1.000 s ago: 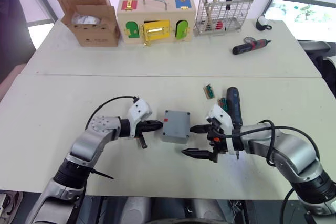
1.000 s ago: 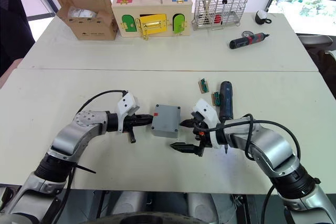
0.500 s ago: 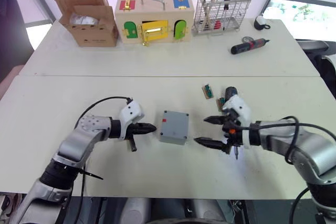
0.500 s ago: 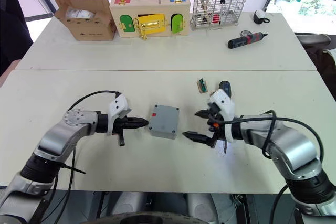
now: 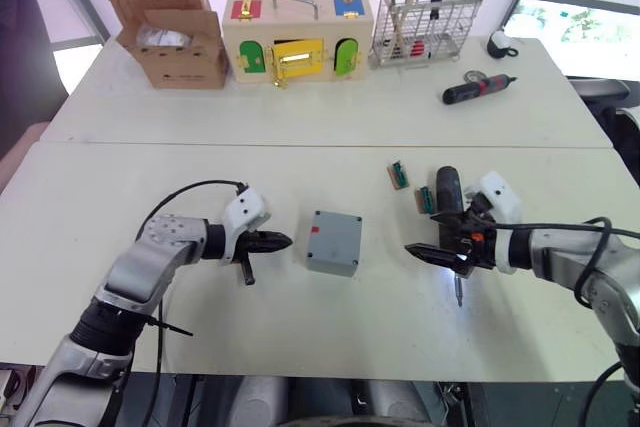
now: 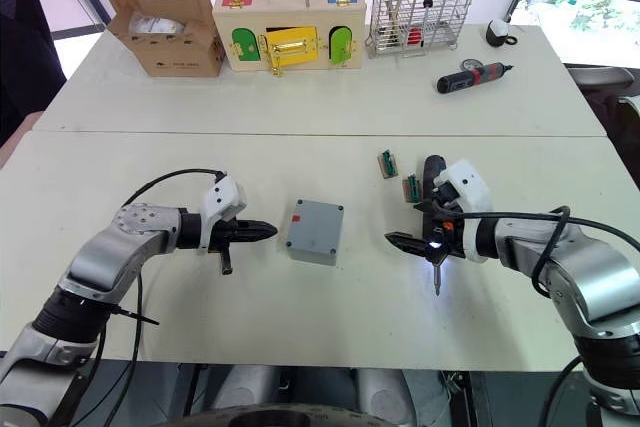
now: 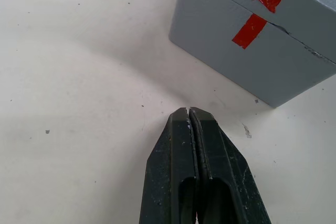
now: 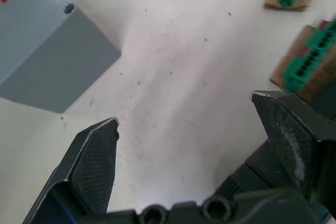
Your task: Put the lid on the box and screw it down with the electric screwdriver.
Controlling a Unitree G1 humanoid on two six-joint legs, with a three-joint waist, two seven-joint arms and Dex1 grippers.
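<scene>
The small grey square plastic box (image 5: 334, 243) sits near the middle of the white table (image 5: 300, 162) with its flat grey lid (image 6: 318, 220) already seated on top; a seam runs between the two, crossed by a strip of red tape (image 7: 260, 4). So the lidding step looks done, and the screwing step is what remains.

The left gripper (image 5: 281, 242) rests just beside the box's left face, not touching it, its two black fingers pressed together on nothing. The right gripper (image 6: 418, 227) is well to the right of the box with its fingers spread wide, holding nothing. The thick dark cylindrical electric screwdriver (image 5: 449, 209) lies on the table right by that gripper, its thin metal bit (image 6: 437, 280) pointing toward the robot. One finger appears to lie alongside its body, though whether it touches is hard to judge.

The next move, as I read it, is for the right gripper to close around the screwdriver's barrel, lift it, and bring the bit down into a corner screw hole (image 8: 69, 9) of the lid, while the left gripper steadies the box against turning.

No writing can be read: the red tape is blank, and any label on the screwdriver is too small to make out. Two small green terminal blocks (image 8: 307, 59) on brown card lie beside the tool, also unmarked.
</scene>
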